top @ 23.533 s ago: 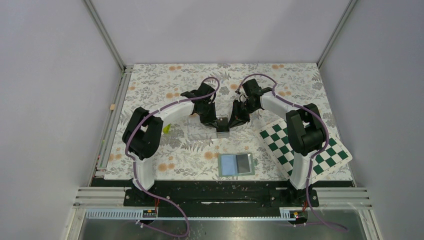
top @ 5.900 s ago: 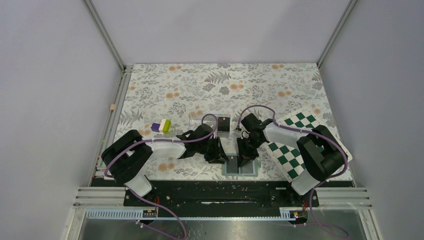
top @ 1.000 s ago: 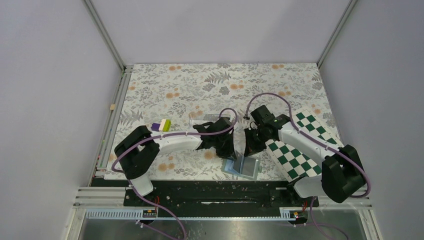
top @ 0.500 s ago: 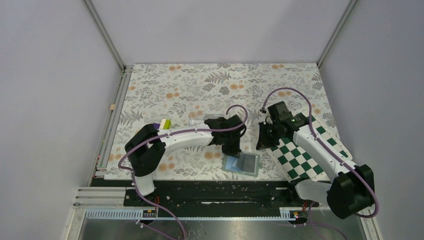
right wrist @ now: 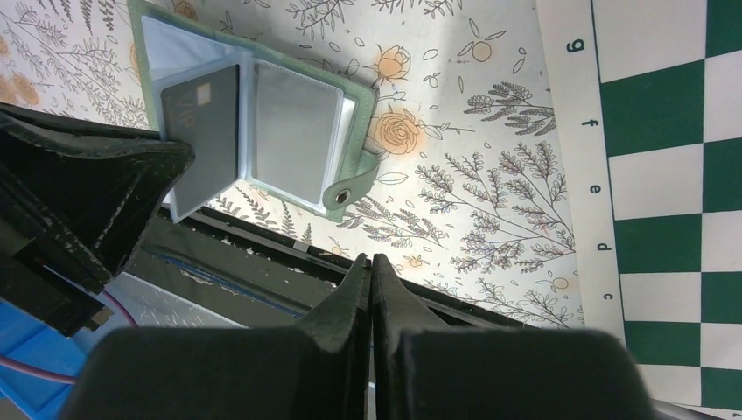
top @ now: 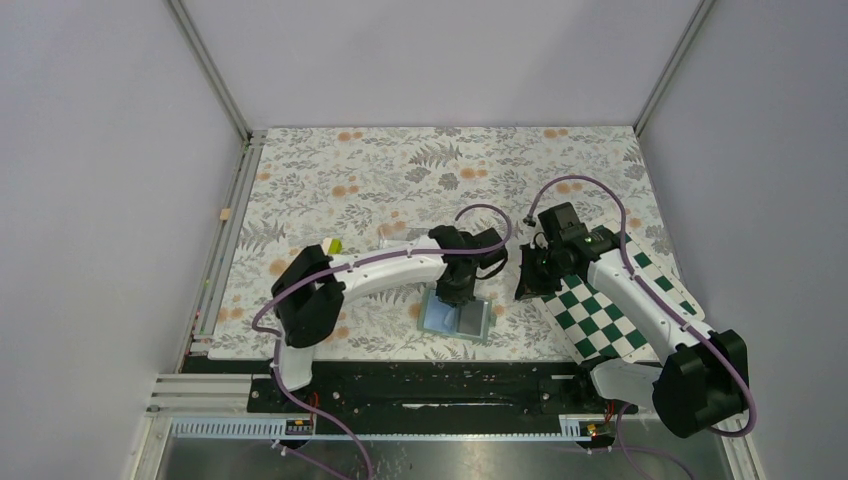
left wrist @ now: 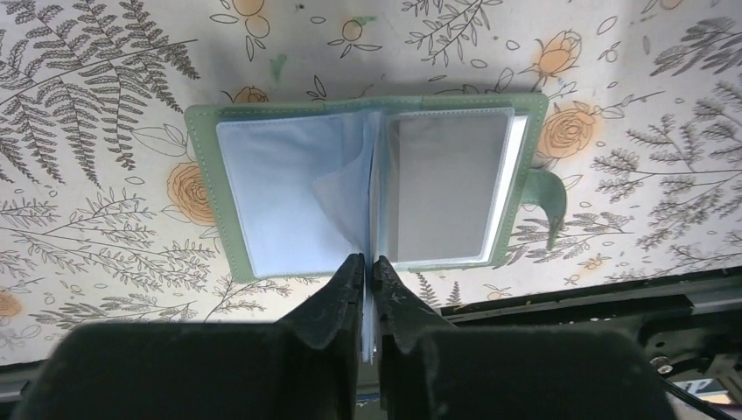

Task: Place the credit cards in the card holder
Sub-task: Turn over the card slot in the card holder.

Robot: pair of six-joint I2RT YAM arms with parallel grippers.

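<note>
Left wrist view looks straight down on the card holder [left wrist: 199,157]. It lies open and flat on the floral table cover [left wrist: 105,79], close to the table's near edge, where both arms can reach it. The left gripper [left wrist: 368,261] sits over the holder's far half with its jaws pressed together on one thin pale inner leaf, standing it upright at the spine. The likely reason is to part the pockets so a page can be turned or a mouth exposed.

In the right wrist view that raised leaf carries a dark credit card [right wrist: 203,131] with a small pale mark, so at least one card appears seated in the holder. The grey panel in the holder's right-hand pocket may be a second card behind the frosted sleeve, but that cannot be told. The snap tab [right wrist: 337,197] hangs off the holder's right edge.

Just right of the holder, the right gripper [right wrist: 367,261] hovers with its jaws together and nothing between them, seemingly kept aside to leave room. Further right lies the chequered board [right wrist: 665,175]. Beyond the holder and to its left, a small yellow-green block [top: 334,245] is partly hidden by the left arm.
</note>
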